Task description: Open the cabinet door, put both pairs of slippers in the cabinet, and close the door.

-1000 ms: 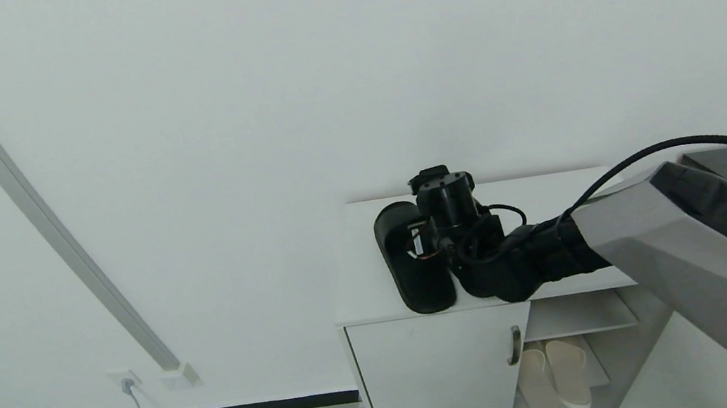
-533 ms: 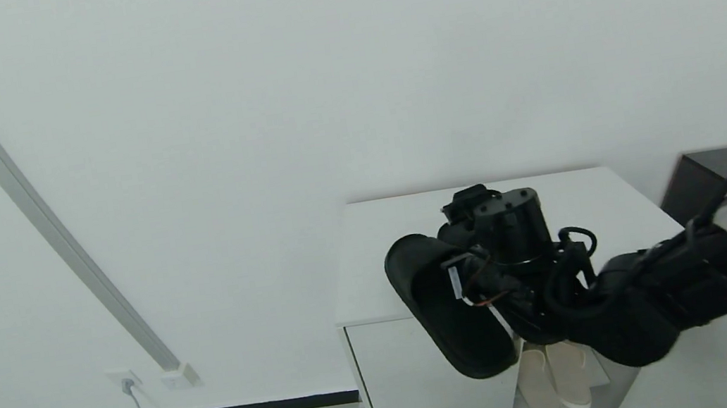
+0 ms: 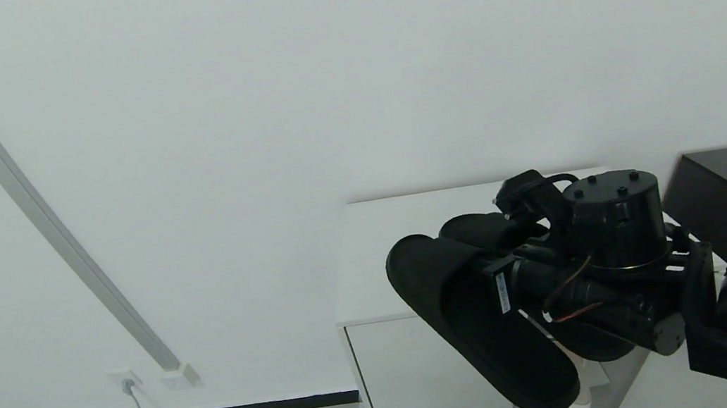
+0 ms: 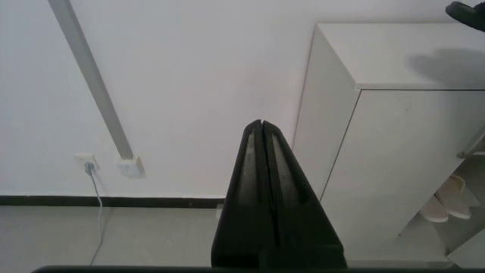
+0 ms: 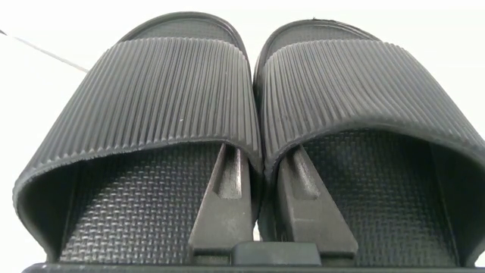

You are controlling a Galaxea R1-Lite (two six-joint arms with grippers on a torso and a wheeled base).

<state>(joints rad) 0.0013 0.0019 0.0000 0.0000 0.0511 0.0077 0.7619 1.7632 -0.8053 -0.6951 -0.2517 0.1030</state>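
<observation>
The right gripper (image 5: pixel 261 163) grasps the pair of black ribbed rubber slippers (image 3: pixel 486 315) in the air before the white cabinet's (image 3: pixel 399 256) front edge. The left gripper (image 4: pixel 262 129) is clenched, empty.

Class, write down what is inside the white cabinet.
A pair of cream slippers lies low in the cabinet's open side. Its shut door hides the rest of the interior. The black slippers hang outside, in the right gripper.
</observation>
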